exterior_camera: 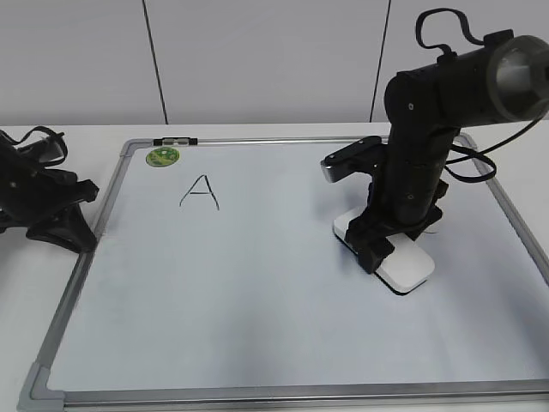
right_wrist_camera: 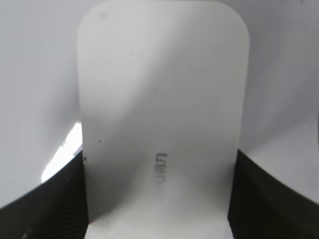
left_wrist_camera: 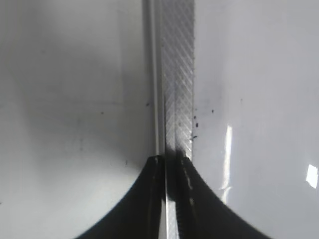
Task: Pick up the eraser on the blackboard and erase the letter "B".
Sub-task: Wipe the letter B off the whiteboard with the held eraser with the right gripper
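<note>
The white eraser [exterior_camera: 410, 264] lies flat on the blackboard [exterior_camera: 257, 292], a white board with a grey frame, right of its middle. My right gripper [exterior_camera: 377, 245] is shut on the eraser's two long sides from above. In the right wrist view the eraser [right_wrist_camera: 159, 99] fills the space between the black jaws [right_wrist_camera: 158, 199]. No letter "B" shows; the board under the eraser and the right arm is hidden. My left gripper [exterior_camera: 86, 219] is shut and empty at the board's left edge. Its tips [left_wrist_camera: 169, 162] rest on the grey frame [left_wrist_camera: 177, 74].
A black letter "A" [exterior_camera: 200, 192] is written at the board's upper left. A small round green sticker [exterior_camera: 162, 156] sits near the top left corner. A short dark stroke [exterior_camera: 433, 228] peeks out beside the right arm. The board lies on a white table [exterior_camera: 51, 137].
</note>
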Motion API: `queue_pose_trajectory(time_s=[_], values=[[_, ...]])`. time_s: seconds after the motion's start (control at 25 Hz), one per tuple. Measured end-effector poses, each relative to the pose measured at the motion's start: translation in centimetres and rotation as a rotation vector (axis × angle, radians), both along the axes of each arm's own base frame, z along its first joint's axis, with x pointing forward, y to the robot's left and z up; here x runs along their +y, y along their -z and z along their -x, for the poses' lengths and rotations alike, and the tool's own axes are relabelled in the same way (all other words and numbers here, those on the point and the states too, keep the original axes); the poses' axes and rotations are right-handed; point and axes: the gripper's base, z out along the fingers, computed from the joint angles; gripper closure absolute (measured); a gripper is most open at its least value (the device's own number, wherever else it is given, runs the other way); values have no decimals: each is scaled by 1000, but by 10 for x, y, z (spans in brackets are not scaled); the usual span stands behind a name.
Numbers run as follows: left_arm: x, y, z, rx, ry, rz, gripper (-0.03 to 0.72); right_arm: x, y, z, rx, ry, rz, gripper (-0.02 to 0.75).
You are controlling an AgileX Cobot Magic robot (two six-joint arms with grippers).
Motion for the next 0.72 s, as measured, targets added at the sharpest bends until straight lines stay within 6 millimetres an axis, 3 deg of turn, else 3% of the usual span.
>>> queue_pose_trajectory(time_s=[0.24,0.72], values=[[12,0,3,29,-11,0,656,-7,0,-2,-14,-15,34,204],[14,0,3,31,-9,-5,656,-7,-1,-3,-21,-14,33,204]])
